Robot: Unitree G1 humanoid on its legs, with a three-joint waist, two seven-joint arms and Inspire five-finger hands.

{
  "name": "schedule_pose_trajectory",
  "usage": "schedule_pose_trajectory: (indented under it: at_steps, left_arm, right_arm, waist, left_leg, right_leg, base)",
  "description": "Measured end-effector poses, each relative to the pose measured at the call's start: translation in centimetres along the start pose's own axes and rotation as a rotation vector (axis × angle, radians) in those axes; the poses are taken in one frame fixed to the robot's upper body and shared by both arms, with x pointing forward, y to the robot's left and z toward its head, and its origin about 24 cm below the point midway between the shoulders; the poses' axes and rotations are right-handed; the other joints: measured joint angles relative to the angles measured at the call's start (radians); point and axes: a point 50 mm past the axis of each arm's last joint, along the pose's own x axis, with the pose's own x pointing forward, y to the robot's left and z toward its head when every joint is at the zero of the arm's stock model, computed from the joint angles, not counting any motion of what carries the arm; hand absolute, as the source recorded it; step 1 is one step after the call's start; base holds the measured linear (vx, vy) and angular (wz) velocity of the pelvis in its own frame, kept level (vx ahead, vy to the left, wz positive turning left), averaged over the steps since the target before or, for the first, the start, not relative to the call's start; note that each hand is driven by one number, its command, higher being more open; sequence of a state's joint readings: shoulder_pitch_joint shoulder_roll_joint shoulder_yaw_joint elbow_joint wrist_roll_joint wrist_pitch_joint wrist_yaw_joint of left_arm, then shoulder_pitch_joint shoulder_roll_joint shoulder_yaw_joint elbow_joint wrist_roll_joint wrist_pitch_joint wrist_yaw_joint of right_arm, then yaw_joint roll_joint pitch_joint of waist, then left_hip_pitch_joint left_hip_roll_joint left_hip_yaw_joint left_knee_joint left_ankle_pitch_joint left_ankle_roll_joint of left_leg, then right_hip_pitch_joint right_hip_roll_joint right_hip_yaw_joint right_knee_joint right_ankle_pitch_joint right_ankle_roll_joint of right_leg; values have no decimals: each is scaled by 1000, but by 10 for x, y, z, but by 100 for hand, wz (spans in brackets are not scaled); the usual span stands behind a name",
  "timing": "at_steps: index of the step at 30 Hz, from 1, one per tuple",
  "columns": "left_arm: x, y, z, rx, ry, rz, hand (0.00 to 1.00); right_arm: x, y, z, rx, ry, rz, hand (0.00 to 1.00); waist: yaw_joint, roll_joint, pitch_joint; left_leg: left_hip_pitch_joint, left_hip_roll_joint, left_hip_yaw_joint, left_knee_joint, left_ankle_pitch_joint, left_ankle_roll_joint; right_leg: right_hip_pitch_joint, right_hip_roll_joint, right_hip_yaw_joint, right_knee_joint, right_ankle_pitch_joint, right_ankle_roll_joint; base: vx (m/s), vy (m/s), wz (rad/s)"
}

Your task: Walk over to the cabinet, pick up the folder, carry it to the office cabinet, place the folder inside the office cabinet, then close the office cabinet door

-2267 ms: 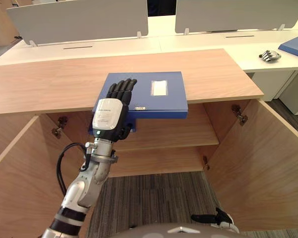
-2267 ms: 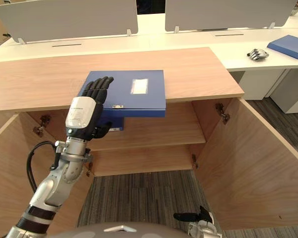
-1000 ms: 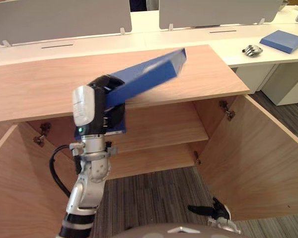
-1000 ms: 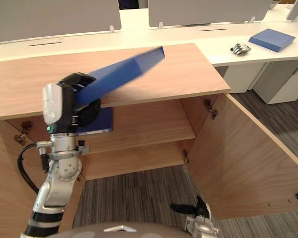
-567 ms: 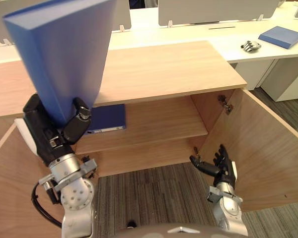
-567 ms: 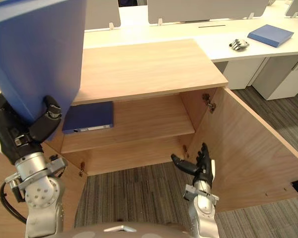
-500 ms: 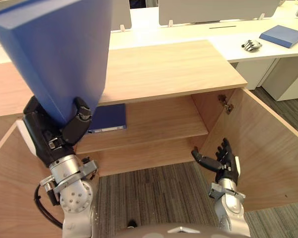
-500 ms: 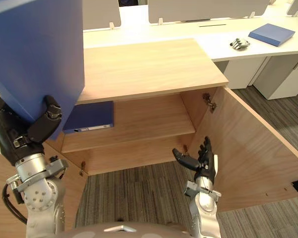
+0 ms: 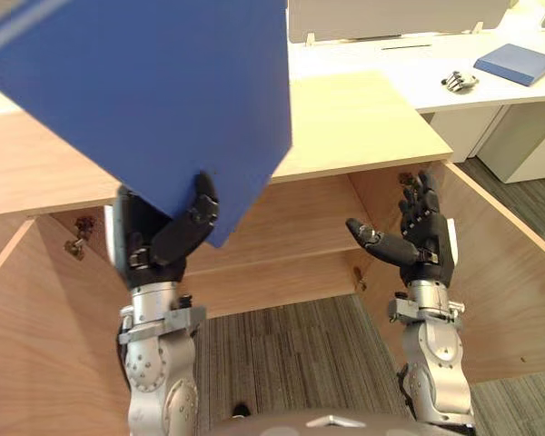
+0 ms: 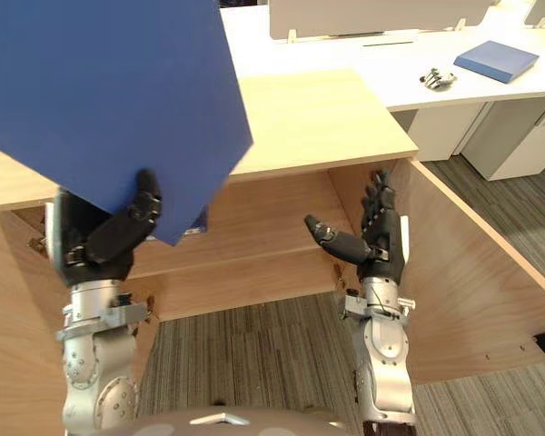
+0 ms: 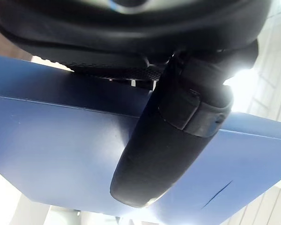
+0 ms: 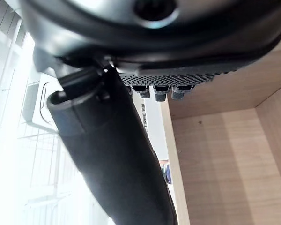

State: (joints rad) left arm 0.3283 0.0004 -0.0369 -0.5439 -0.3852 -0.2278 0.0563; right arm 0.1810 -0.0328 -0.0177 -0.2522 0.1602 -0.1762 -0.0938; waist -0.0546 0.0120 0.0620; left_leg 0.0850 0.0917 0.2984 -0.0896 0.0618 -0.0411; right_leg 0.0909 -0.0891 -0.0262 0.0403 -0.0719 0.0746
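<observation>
Both hands were up in front of the open cabinet (image 9: 368, 123) when we looked: our left hand (image 9: 154, 250) had the blue folder (image 9: 154, 91) clamped by its bottom corner, held upright and high, while our right hand (image 9: 422, 243) was spread and empty.

The left hand (image 9: 159, 243) stood upright on its forearm, thumb and fingers pinching the blue folder (image 9: 145, 91). The right hand (image 9: 421, 238) stood upright, fingers straight, thumb out.
</observation>
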Motion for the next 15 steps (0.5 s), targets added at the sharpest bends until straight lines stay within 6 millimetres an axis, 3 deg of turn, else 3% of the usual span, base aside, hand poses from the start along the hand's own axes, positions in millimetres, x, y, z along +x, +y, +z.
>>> schedule_pose_trajectory:
  at_steps: [5, 15]
  left_arm:
    - [-4, -6, -19, -44, 113, -111, 0]
    - [-9, -15, -29, -84, 176, -263, 0]
  right_arm:
    - [15, 1, 12, 0, -61, 73, 100]
    - [26, 2, 25, 6, -108, 206, 100]
  waist:
    - [0, 4, -2]
    - [3, 21, -13]
  left_leg:
    - [1, -7, -6, 0, 4, 5]
    - [0, -15, -7, 0, 9, 11]
  right_leg:
    - [0, -7, -2, 7, -4, 6]
    - [-2, -14, -3, 9, -3, 10]
  base:
    - [-49, 7, 3]
    - [-41, 7, 1]
